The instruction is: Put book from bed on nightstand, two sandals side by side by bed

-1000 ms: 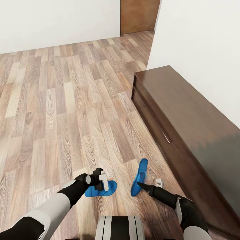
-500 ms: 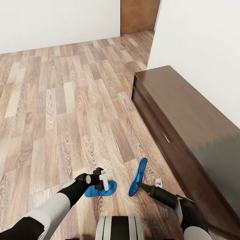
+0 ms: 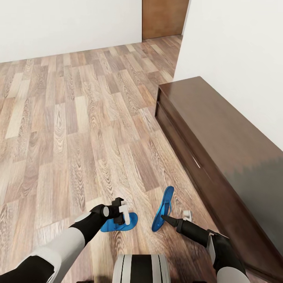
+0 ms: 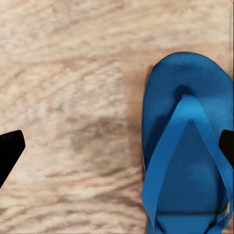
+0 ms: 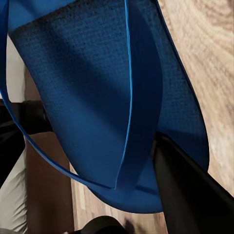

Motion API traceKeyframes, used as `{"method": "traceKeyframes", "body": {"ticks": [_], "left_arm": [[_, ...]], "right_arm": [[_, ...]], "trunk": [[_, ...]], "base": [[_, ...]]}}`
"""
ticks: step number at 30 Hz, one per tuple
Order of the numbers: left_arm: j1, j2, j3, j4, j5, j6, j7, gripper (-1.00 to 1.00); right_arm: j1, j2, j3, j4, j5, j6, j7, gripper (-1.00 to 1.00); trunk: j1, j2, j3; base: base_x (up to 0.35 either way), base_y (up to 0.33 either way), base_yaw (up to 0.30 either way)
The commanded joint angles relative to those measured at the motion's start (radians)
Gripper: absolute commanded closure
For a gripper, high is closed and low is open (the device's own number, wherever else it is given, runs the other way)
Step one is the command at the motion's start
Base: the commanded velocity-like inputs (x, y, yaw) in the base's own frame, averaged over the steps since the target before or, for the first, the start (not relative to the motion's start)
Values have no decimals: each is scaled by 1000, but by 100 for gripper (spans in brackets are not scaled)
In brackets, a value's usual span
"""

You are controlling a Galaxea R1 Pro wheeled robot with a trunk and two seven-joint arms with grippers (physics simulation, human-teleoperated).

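Two sandals (image 3: 163,209) on wood-plank floor (image 3: 78,129)

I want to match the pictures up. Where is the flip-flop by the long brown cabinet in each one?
Head view: that sandal is low and right of centre, tipped on edge at the right pincer, beside the cabinet.
Right wrist view: the same sandal, very close, with a dark finger against it.
Left wrist view: that blue sandal is the other one, lying flat.
Shared landmark: the wood floor.
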Motion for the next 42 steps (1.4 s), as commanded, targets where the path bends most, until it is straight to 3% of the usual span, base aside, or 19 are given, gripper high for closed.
{"method": "traceKeyframes", "body": {"ticks": [1, 15, 42], "left_arm": [[0, -1, 0, -1, -10, -3, -2, -100], [0, -14, 0, -1, -10, -3, -3, -100], [0, -16, -3, 11, -7, -2, -3, -100]], "right_arm": [[-1, 2, -7, -2, 8, 14, 9, 100], [-1, 2, -7, -2, 8, 12, 9, 100], [-1, 3, -7, -2, 10, 12, 9, 100]], "trunk": [[0, -1, -5], [7, -4, -59], [7, -4, -59]], "base": [[0, 0, 0], [0, 0, 0], [0, 0, 0]]}}
